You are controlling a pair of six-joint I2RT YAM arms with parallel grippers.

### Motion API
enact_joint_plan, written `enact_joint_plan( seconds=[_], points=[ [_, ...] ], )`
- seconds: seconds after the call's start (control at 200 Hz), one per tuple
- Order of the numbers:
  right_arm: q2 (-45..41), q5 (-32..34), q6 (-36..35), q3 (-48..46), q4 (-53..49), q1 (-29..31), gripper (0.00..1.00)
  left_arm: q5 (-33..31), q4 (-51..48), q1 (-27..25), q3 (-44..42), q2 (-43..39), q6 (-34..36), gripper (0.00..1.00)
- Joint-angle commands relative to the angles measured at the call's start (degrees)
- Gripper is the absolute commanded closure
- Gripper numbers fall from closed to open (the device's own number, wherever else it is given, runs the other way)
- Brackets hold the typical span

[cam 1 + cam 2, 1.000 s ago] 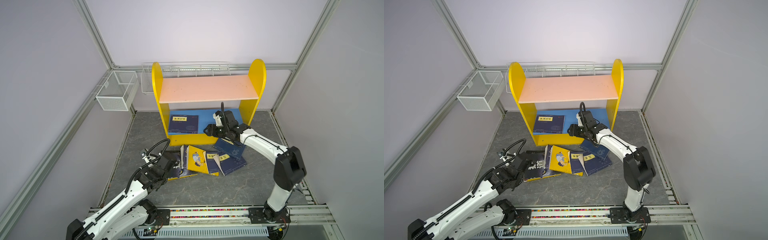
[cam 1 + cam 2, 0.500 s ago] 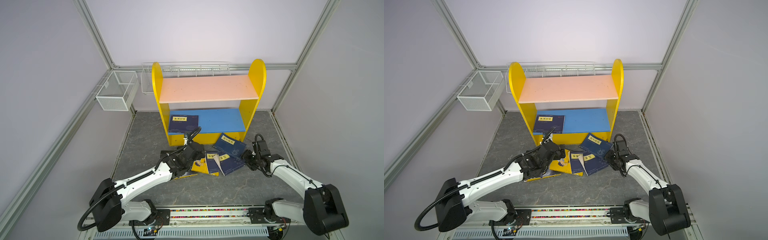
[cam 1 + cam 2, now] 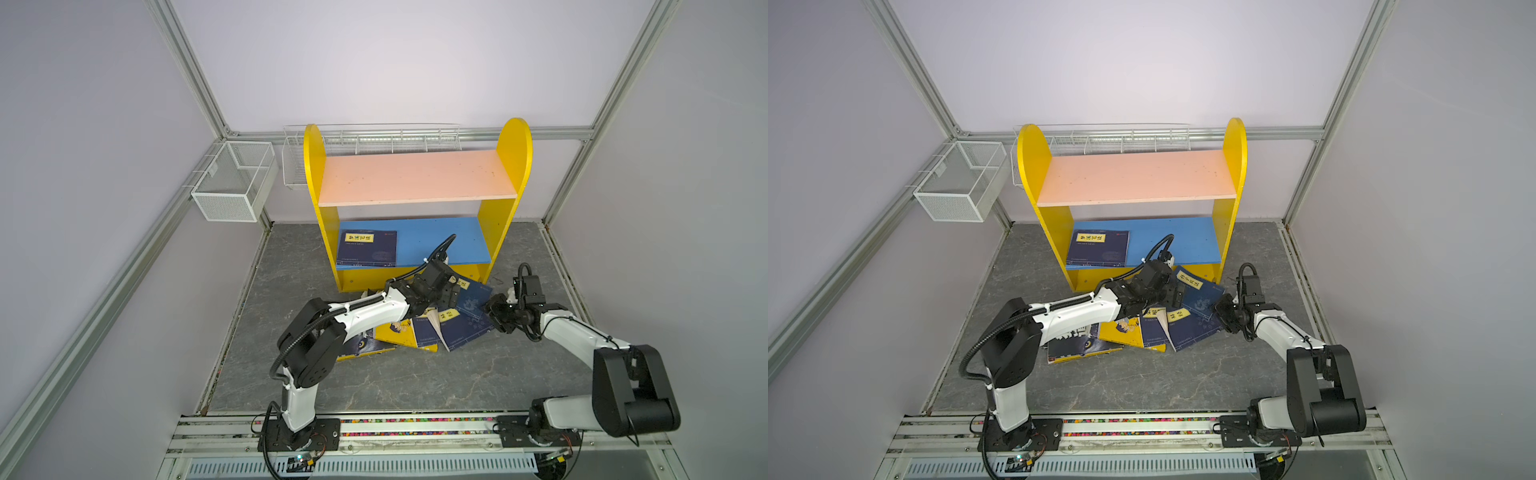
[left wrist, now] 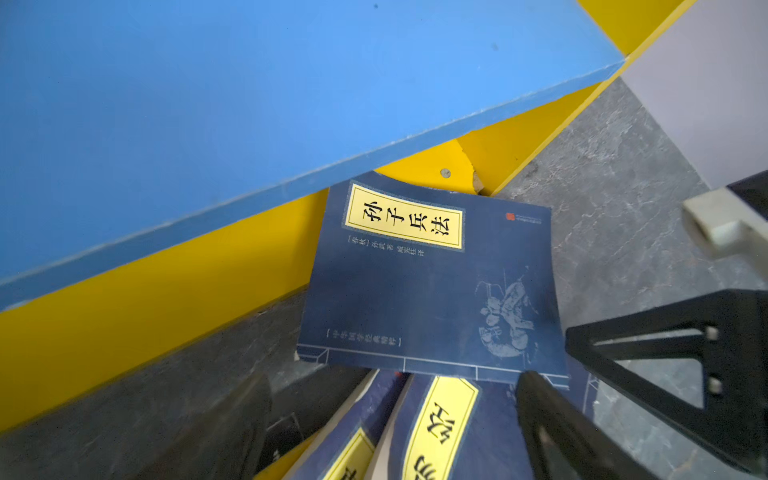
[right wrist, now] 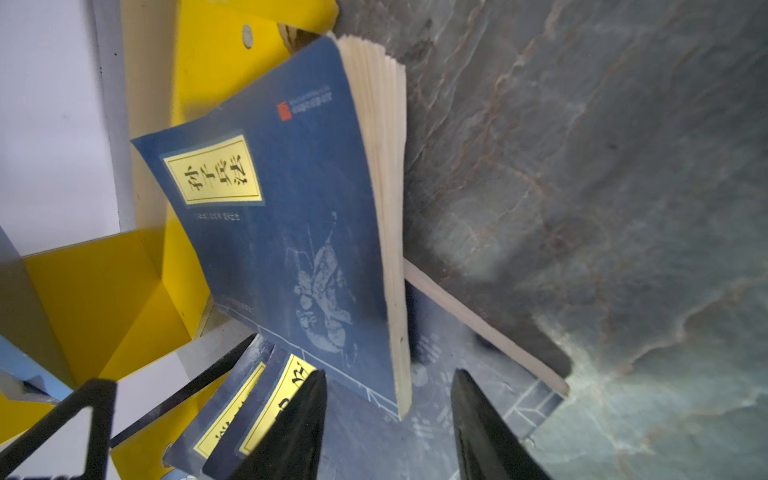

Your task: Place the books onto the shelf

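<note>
The left arm (image 3: pixel 365 316) and right arm (image 3: pixel 577 336) have white links and bulky black joints. Behind each pair of jaws loops a black cable (image 3: pixel 442 246); the jaws are black triangular frames with small screws (image 4: pixel 711 333).

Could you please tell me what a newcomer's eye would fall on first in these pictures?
The yellow shelf with its pink top board stands at the back, a shelved navy book lying flat on its blue lower board. In front, a pile of books sprawls on the grey floor, where the left gripper and right gripper, both open, flank a tilted navy book propped against the shelf's base.
</note>
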Motion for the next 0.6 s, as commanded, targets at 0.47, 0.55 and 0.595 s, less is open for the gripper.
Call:
enact_joint_plan(
  seconds=[0.47, 0.55, 0.595],
  points=[
    [7.47, -8.41, 6.23, -8.94, 17.03, -1.43, 0.64, -1.62, -14.30, -0.13, 8.95, 12.75, 2.04, 0.19],
    [6.74, -8.81, 6.66, -9.37, 18.08, -1.65, 0.67, -0.28, -14.75, -0.13, 8.88, 13.31, 1.91, 0.22],
    [5.92, -8.94, 6.63, -9.50, 18.80, -1.75, 0.69, 0.57, -14.71, -0.15, 8.83, 13.62, 1.91, 0.22]
  ],
)
